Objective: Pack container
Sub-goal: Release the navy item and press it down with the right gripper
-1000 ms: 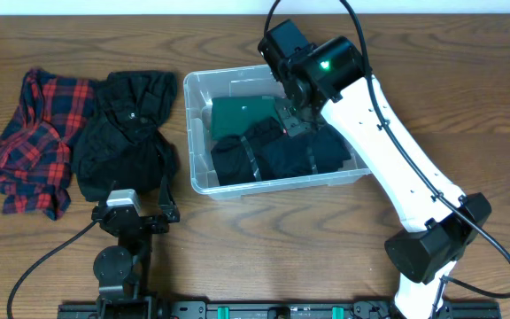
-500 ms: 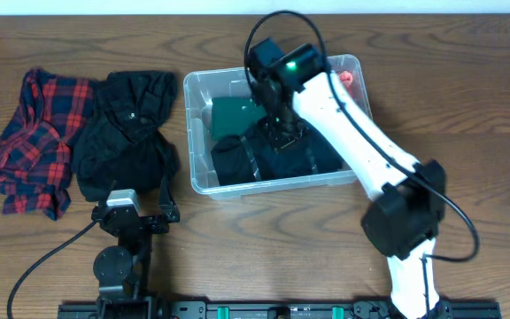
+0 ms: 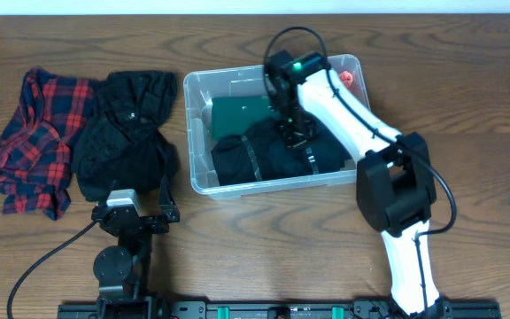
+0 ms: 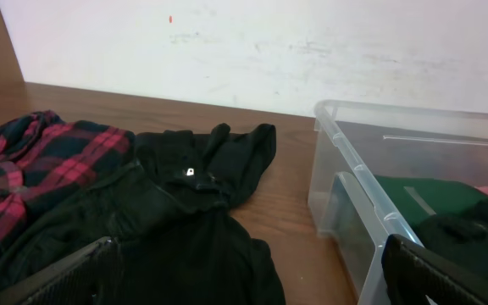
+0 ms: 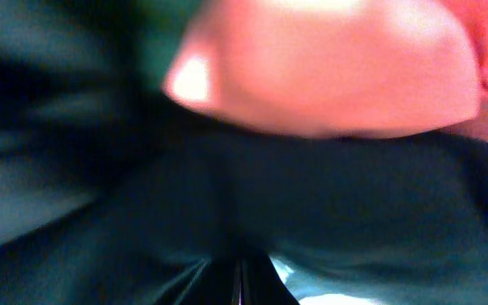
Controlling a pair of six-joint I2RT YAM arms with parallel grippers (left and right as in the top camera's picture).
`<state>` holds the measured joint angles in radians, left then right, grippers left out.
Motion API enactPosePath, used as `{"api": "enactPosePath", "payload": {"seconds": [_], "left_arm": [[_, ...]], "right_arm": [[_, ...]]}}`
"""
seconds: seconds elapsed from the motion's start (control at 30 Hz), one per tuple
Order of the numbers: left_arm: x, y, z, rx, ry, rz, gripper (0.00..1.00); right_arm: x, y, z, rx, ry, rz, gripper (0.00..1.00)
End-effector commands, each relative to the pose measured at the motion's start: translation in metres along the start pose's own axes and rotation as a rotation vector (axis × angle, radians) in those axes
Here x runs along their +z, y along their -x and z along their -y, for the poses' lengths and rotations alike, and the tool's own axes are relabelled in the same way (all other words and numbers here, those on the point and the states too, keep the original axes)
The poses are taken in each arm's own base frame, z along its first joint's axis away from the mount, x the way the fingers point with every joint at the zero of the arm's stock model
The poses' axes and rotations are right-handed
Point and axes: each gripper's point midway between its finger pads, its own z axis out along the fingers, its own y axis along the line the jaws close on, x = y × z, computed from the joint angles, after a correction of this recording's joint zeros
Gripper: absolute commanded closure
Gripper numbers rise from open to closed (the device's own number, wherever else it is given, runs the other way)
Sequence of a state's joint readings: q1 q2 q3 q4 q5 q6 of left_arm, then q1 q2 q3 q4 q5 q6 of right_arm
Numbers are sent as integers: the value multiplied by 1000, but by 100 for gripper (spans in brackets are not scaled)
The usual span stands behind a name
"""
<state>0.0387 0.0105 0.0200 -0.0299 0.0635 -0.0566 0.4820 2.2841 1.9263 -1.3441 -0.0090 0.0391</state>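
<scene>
The right arm [image 3: 348, 111] had white links, black joints, looping black cables [image 3: 296, 29] and a green light [image 3: 298, 64]; the left pincer [image 4: 248, 263] was black.

On my brown wood-grain table [image 3: 467, 133] I see, at left, a crumpled red-and-black plaid cloth [image 3: 34, 142], touching its right side a black crumpled garment [image 3: 127, 133], just right of that a clear rectangular plastic bin [image 3: 195, 133]

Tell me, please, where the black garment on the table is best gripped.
Pinch the black garment at the bunched ridge near its middle, coming straight down from above; it lies crumpled, so raised folds probably give more hold than flat edges.
</scene>
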Motion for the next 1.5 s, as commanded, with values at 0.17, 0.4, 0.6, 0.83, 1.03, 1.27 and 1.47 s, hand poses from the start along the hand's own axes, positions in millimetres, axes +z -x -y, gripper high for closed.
{"api": "enactPosePath", "payload": {"seconds": [0.17,0.4,0.6,0.83,1.03,1.27,1.47], "left_arm": [[1,-16,-2,-13,4,-48,2],[1,-16,-2,-13,4,-48,2],[1,-16,-2,-13,4,-48,2],[1,-16,-2,-13,4,-48,2],[1,-16,-2,-13,4,-48,2],[1,-16,-2,-13,4,-48,2],[1,-16,-2,-13,4,-48,2]], "right_arm": [[37,-12,42,73,-10,-70,99],[20,-6,41,61,6,-37,99],[-38,11,17,-4,73,89,92],[-68,14,-35,-119,121,165,83],[-64,24,-82,-227,120,224,76],[-43,43,-115,-295,127,308,77],[-2,48,-122,-325,126,304,80]]}}
